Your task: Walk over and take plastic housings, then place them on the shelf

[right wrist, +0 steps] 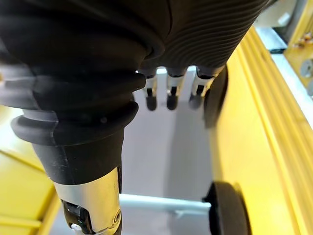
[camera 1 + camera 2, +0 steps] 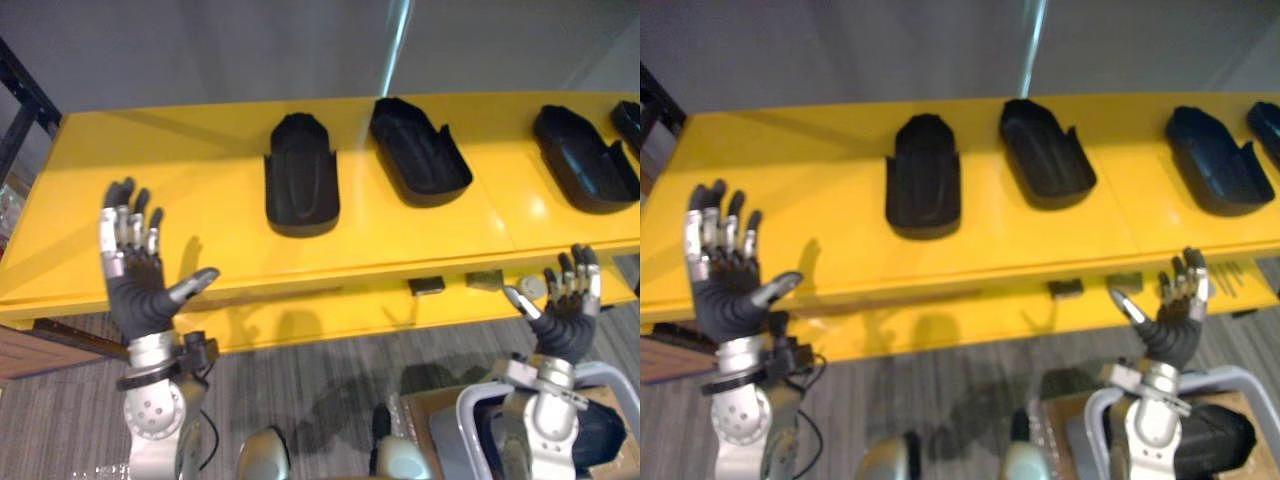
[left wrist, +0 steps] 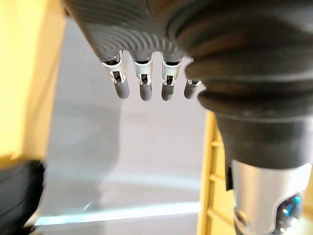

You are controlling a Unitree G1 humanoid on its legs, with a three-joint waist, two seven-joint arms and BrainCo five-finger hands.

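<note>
Several black plastic housings lie on a yellow table (image 2: 200, 180): one housing (image 2: 300, 176) in the middle, a second housing (image 2: 420, 150) to its right, a third housing (image 2: 585, 158) farther right, and part of another at the right edge (image 2: 628, 122). My left hand (image 2: 135, 270) is raised over the table's front left, fingers straight and spread, holding nothing. Low at the table's front right, my right hand (image 2: 565, 305) is open too and empty. Neither hand touches a housing. The left wrist view shows straight fingers (image 3: 142, 83); the right wrist view shows the same (image 1: 171, 90).
A dark shelf frame (image 2: 20, 110) stands at the far left. Small parts (image 2: 427, 285) lie on the table's lower front ledge. A grey wall rises behind the table. Carpet floor (image 2: 320, 400) lies in front.
</note>
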